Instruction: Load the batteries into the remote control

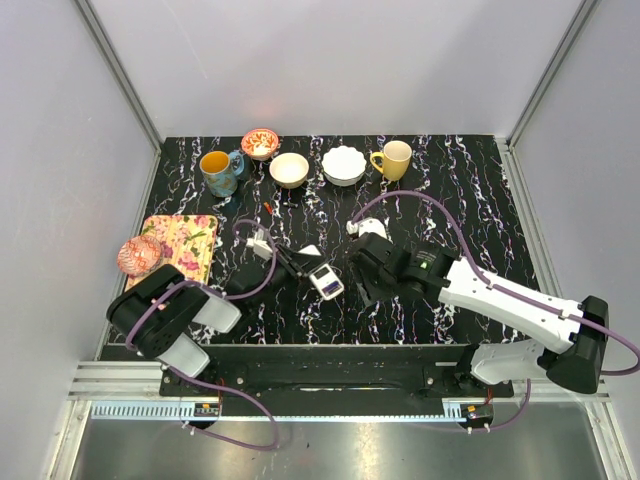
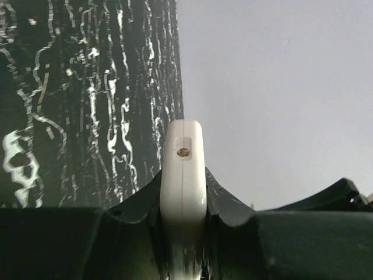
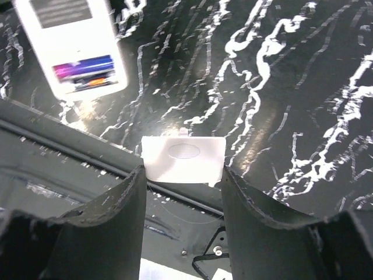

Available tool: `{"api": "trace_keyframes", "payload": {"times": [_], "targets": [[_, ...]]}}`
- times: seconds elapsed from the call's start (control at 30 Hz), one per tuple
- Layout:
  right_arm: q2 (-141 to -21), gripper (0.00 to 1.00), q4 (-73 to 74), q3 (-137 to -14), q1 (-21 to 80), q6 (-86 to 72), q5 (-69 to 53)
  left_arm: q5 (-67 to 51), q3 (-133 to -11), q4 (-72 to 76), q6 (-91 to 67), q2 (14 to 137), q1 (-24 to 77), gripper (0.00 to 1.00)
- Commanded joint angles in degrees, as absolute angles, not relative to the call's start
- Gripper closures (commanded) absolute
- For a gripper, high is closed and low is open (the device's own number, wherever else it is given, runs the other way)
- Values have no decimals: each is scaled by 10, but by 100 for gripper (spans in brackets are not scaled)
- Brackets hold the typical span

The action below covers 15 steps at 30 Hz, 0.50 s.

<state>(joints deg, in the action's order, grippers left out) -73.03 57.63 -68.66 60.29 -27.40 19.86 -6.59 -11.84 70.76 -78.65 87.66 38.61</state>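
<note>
As left end effector [image 2: 184,185] clamps one remote [image 2: 183,143] | right end effector [image 3: 182,177] grips one cover [image 3: 183,154]

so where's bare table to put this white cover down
The widest bare black marble tabletop lies right of the yellow mug, past the right gripper holding the small white cover. A smaller patch fronts the white scalloped bowl. Crowded: around the blue mug back left, the floral tray, the centre round the white-backed remote control.

So the right fingers [image 3: 111,221] are pinching a small white cover [image 3: 183,158] over the black marbled surface [image 3: 280,87]. The remote [image 3: 76,46] is blurry top left, white back showing.
</note>
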Motion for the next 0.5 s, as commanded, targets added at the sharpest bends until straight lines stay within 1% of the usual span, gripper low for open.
{"api": "trace_keyframes", "payload": {"times": [0.0, 0.1, 0.27, 0.47], "targets": [[-721, 100, 538, -710, 600, -222, 88, -97, -175, 954, -834, 906, 385, 100], [-735, 100, 546, -733, 600, -213, 61, -111, -205, 954, -849, 925, 385, 100], [-789, 100, 583, -779, 599, -200, 54, -104, -235, 954, -885, 960, 387, 100], [-816, 100, 592, -803, 548, -184, -19, -129, -254, 954, -854, 963, 388, 100]]}}
